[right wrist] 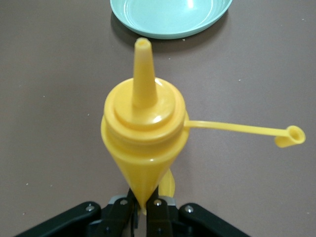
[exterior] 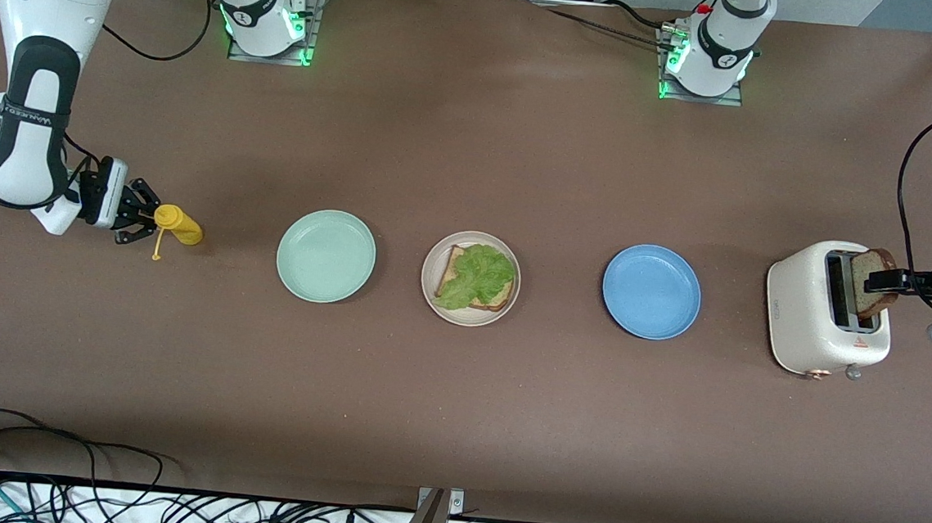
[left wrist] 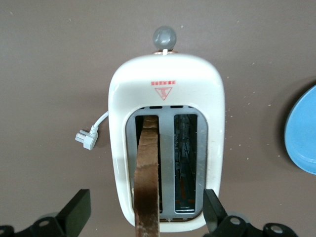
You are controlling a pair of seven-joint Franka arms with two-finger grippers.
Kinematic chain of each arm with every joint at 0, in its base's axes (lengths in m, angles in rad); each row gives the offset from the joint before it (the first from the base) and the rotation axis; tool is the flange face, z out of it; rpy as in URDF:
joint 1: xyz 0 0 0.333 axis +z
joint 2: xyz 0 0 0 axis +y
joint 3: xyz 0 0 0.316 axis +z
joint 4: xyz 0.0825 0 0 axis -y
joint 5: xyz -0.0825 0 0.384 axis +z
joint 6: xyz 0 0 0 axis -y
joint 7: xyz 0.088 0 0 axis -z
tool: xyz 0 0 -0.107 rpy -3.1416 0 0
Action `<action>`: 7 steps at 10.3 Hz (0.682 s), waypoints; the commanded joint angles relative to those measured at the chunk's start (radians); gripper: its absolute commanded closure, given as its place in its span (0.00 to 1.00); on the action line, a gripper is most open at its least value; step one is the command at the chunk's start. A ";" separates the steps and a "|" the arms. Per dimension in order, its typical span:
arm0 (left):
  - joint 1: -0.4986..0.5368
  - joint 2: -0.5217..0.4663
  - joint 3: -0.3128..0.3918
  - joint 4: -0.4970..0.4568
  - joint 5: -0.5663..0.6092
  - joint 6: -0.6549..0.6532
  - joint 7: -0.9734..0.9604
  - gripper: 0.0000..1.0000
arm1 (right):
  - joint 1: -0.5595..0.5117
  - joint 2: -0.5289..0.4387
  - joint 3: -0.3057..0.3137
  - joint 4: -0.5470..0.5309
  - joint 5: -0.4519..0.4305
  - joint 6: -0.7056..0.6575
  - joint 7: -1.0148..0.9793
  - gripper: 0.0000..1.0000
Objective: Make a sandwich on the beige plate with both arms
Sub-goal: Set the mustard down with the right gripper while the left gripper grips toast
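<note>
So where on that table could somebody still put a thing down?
Bare brown table runs along the front camera's edge, and between the arm bases and the mint-green plate, beige plate and blue plate. Bare gaps separate the plates. The ends are crowded: toaster and mustard bottle.

The table (exterior: pixel 456 408) wears a matt brown cover. The squeeze bottle (right wrist: pixel 143 143) looks like glossy yellow plastic. The toaster (left wrist: pixel 165 89) has a smooth cream shell with grey slots. The bread slice (left wrist: pixel 147 182) shows rough brown crust.
</note>
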 commanded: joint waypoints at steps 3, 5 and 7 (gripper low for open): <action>0.030 0.010 -0.016 -0.004 0.018 -0.065 0.015 0.95 | -0.022 0.010 0.025 0.001 0.022 0.009 -0.019 0.34; 0.030 0.010 -0.016 0.001 0.018 -0.071 0.017 0.99 | -0.023 0.008 0.023 0.012 0.020 0.009 -0.013 0.26; 0.030 0.006 -0.016 0.010 0.018 -0.079 0.015 1.00 | -0.063 0.010 0.023 0.038 0.013 0.009 -0.006 0.19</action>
